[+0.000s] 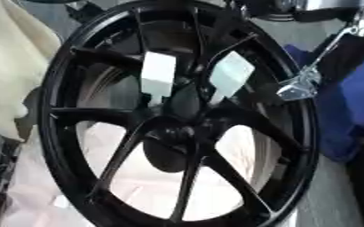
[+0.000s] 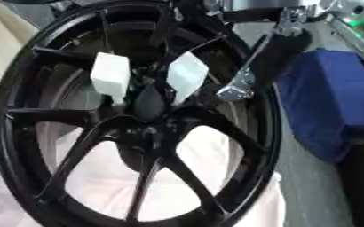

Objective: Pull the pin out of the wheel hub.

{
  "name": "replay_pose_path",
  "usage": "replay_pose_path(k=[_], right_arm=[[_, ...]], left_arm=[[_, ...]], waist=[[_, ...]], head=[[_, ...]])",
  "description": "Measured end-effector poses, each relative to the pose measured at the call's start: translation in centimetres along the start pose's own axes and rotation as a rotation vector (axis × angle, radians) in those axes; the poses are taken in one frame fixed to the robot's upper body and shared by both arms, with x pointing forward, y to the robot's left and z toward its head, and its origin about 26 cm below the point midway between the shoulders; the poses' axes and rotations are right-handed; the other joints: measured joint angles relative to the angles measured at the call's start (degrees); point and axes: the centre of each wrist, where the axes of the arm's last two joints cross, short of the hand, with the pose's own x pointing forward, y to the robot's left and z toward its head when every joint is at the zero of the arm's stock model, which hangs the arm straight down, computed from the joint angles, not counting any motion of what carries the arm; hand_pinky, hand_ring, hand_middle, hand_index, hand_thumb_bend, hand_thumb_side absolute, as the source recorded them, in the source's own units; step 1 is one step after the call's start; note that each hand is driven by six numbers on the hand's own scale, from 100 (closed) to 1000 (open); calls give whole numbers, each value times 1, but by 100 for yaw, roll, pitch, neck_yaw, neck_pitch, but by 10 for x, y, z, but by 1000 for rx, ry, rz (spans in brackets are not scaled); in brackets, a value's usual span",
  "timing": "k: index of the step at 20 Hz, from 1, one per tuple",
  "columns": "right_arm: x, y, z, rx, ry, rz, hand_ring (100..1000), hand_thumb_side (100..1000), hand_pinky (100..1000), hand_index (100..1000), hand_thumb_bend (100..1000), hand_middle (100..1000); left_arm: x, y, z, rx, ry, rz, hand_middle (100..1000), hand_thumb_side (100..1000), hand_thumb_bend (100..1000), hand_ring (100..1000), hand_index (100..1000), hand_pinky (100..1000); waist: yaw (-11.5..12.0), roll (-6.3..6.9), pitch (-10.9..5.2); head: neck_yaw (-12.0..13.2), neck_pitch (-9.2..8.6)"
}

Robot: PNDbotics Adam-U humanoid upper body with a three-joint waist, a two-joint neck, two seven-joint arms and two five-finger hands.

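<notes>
item: black wheel hub, multi-spoke, standing close before the head camera and filling both views; pale cloth at its left, blue cloth at its right.

item: two white tags, set side by side on the upper spokes just above the centre.

item: pin. i cannot pick it out for certain (a thin silver rod with a clip-like end hangs by the right rim from apparatus above, but whether that is the pin or part of the rig is unclear).

item: progress. judged as early; nothing in view shows a pin drawn clear of the hub, so the pull itself appears left to do.

item: hand. dark and silver arm parts cross the top edge above the rim, and both hands are set well open, but i cannot tell whether either hand is grasping anything.
</notes>
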Motion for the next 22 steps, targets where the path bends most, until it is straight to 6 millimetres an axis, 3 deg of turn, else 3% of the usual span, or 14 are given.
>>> replay_pose_path(k=[9, 22], right_arm=[[-3, 6, -1, 7, 28, -14, 838, 172, 862, 863, 382, 795], [-22, 15, 0, 15, 72, -29, 835, 118, 860, 854, 330, 782]], left_arm=[[0, 0, -1, -2, -1, -3, 573, 760, 183, 562, 757, 951], [1, -1, -2, -2, -5, -6, 572, 764, 176, 560, 757, 954]], waist=[[71, -40, 118], [123, -51, 229]], head=[[-87, -1], [-197, -14]])
